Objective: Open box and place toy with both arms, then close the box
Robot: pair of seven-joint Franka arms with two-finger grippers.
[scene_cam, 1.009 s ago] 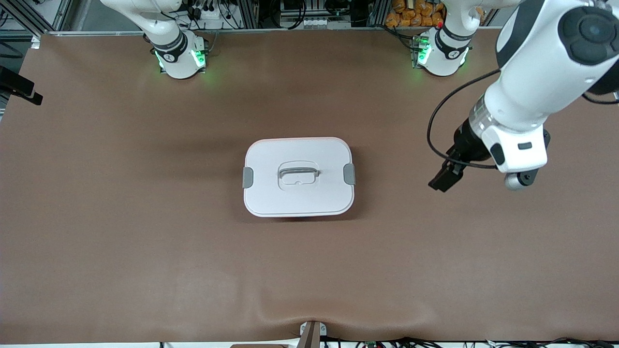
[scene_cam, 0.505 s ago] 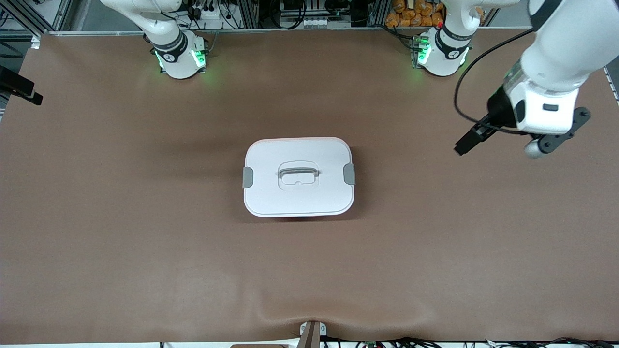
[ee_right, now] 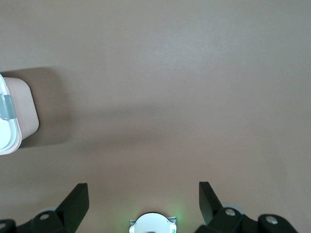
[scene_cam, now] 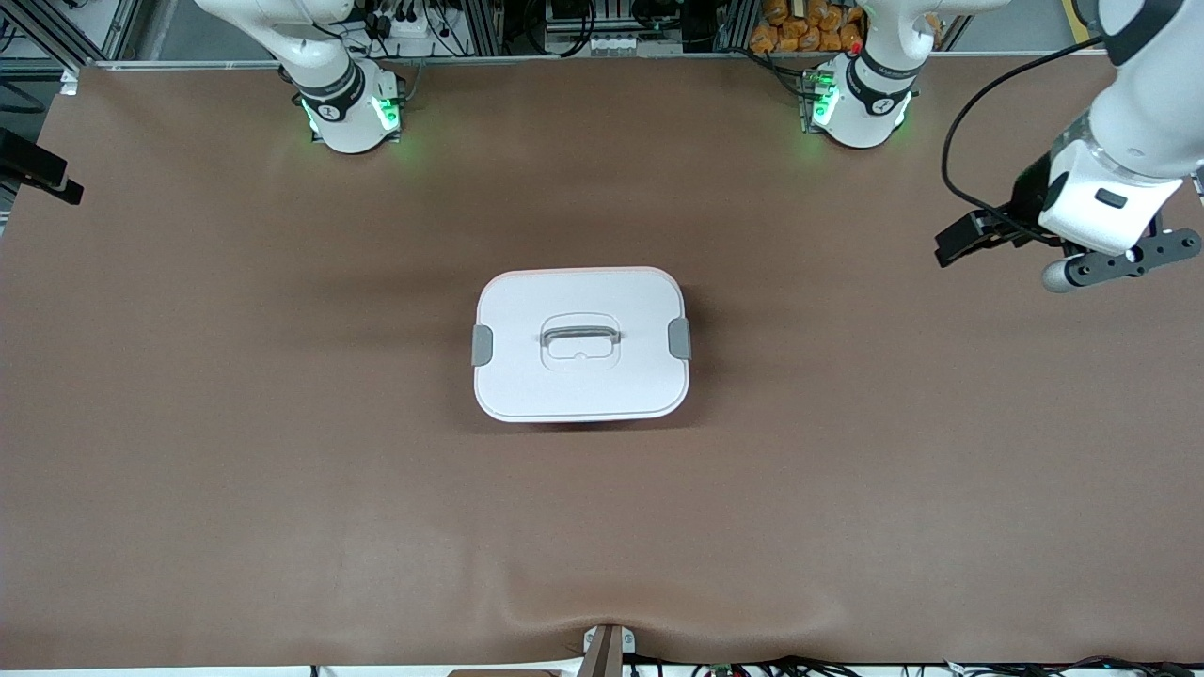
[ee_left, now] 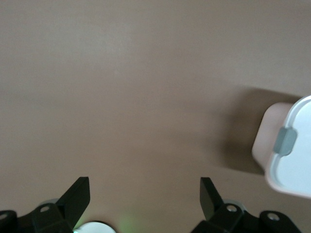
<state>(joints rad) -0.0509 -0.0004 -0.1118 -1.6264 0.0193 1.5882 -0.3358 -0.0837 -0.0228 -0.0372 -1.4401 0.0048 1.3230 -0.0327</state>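
Brown matting covers the whole bench [scene_cam: 282,527], and on my front feed the part nearest the camera carries nothing but a soft ripple along its edge. At the centre of the bench sits the box [scene_cam: 580,344], its white lid [scene_cam: 527,376] seated flat on the pink tub, a thin pink rim showing along the lid's twelve o'clock edge. The grey handle [scene_cam: 580,333] lies in its recess in the middle of the lid. One grey clip [scene_cam: 482,345] sits at the box's nine o'clock, on the end toward the right arm; the other grey clip [scene_cam: 679,338] sits at three o'clock, on the end toward the left arm. I cannot find the toy on any feed.

The left gripper [scene_cam: 959,246] hangs in the air over bare bench toward the left arm's end, at about two o'clock from the box and well apart from it. On the left wrist feed its jaws stand wide with nothing between them, and one corner of the box [ee_left: 286,145] with a clip shows off to the side.

The right gripper [ee_right: 143,204] just shows at the far left edge of the front feed, and on its own wrist feed: jaws wide, empty, over bare bench, with a corner of the box [ee_right: 14,116] at the frame's edge. I see that arm's base [scene_cam: 348,108] too on the front feed, lit green at twelve o'clock, and the left arm's base [scene_cam: 861,103] matches it.
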